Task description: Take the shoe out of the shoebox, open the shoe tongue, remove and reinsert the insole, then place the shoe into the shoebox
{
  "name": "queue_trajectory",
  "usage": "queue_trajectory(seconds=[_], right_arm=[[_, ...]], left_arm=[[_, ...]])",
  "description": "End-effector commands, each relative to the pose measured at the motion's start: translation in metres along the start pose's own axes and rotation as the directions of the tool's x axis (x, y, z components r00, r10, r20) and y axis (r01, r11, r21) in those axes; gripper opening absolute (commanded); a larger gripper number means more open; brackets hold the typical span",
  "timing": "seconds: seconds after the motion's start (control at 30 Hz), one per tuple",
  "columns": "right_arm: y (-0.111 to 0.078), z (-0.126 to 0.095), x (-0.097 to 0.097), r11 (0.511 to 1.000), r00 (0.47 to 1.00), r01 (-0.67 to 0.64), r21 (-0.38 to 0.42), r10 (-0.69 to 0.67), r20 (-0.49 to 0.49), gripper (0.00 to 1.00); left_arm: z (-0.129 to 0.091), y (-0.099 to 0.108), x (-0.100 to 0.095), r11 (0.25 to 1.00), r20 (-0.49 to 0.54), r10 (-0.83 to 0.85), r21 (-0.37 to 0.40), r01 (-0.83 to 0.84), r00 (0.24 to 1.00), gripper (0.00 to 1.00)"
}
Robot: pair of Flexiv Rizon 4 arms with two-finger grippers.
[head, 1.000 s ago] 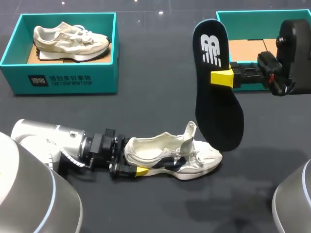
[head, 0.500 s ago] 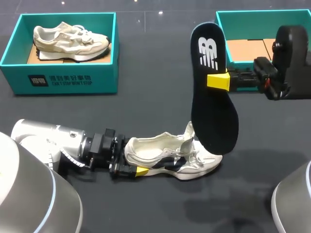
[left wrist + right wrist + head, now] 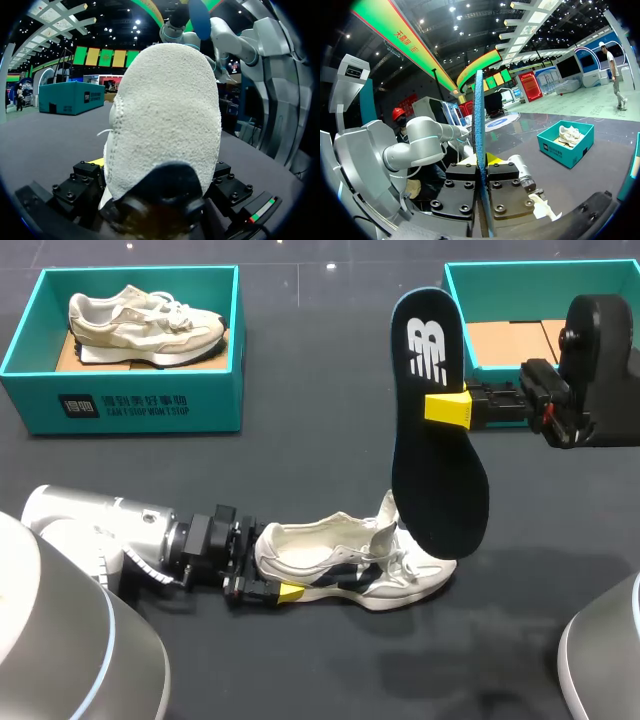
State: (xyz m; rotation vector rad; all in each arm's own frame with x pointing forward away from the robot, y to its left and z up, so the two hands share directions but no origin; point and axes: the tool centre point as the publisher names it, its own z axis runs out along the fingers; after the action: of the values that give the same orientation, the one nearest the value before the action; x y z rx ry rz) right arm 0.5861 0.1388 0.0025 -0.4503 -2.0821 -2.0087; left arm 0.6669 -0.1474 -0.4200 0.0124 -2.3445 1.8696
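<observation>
With my right end effector [image 3: 445, 407] pinching the insole [image 3: 437, 470] above the shoe [image 3: 340, 565], its toe may catch the tongue [image 3: 384, 525].

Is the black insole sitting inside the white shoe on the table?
No, the right claw grips the insole upright in the air, out of the shoe beneath it.
</observation>
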Motion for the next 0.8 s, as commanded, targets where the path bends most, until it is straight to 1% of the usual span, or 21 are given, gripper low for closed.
queue_trajectory(seconds=[0.03, 0.2, 0.33, 0.57, 0.8], right_arm=[[-0.004, 0.001, 0.008, 1.0, 0.965, 0.0, -0.007, 0.002, 0.263, 0.0], [-0.004, 0.001, 0.008, 1.0, 0.965, 0.0, -0.007, 0.002, 0.263, 0.0], [-0.004, 0.001, 0.008, 1.0, 0.965, 0.0, -0.007, 0.002, 0.263, 0.0], [-0.004, 0.001, 0.008, 1.0, 0.965, 0.0, -0.007, 0.002, 0.263, 0.0], [-0.004, 0.001, 0.008, 1.0, 0.965, 0.0, -0.007, 0.002, 0.263, 0.0]], left_arm=[[-0.003, 0.001, -0.001, 1.0, 0.001, -0.006, -0.006, 0.006, 1.0, 1.0], [-0.008, 0.0, -0.001, 1.0, 0.011, -0.015, -0.011, 0.015, 1.0, 1.0], [-0.014, -0.005, -0.001, 0.999, 0.014, -0.008, -0.048, 0.009, 1.0, 1.0], [-0.026, -0.006, -0.001, 0.986, 0.011, 0.021, -0.166, -0.019, 1.0, 1.0], [-0.045, -0.004, 0.002, 0.956, -0.03, 0.021, -0.291, -0.029, 0.999, 1.0]])
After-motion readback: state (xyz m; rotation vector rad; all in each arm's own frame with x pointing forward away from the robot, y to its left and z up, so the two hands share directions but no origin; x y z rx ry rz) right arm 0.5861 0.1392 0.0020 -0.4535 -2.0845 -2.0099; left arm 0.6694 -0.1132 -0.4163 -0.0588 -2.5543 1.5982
